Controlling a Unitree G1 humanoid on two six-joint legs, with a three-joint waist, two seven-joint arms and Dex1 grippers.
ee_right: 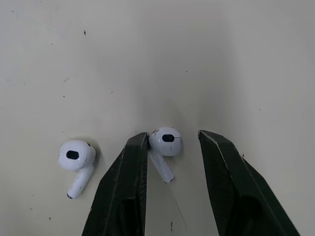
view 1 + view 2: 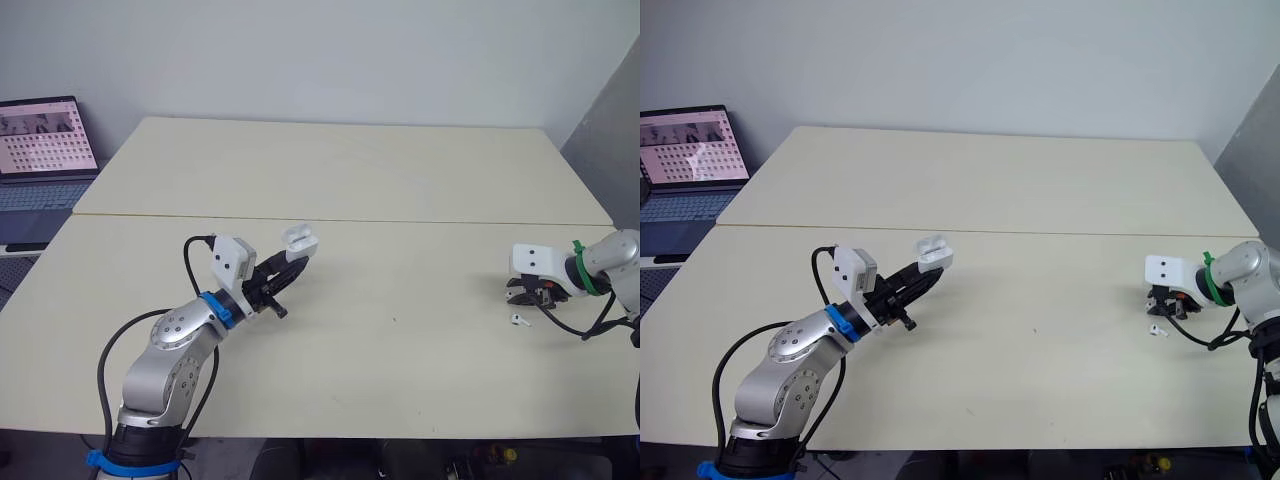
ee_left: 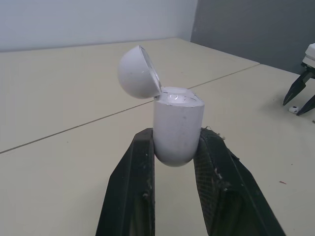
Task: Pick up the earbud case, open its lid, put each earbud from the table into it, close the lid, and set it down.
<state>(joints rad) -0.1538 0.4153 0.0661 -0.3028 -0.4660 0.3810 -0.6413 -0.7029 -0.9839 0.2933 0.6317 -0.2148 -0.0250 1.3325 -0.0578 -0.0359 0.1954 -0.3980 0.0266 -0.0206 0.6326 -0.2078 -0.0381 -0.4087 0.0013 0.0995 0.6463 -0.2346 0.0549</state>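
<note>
While the left gripper jaws clamp the earbud case body, lid flipped open, above the tabletop left half, the right gripper sits low by the right edge, jaws open around one earbud that touches one jaw. The second earbud lies just beside it, outside the jaws.

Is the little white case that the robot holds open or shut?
Open. The earbud case has its lid swung back on its hinge, baring the top of the body, which the left gripper clamps.
</note>
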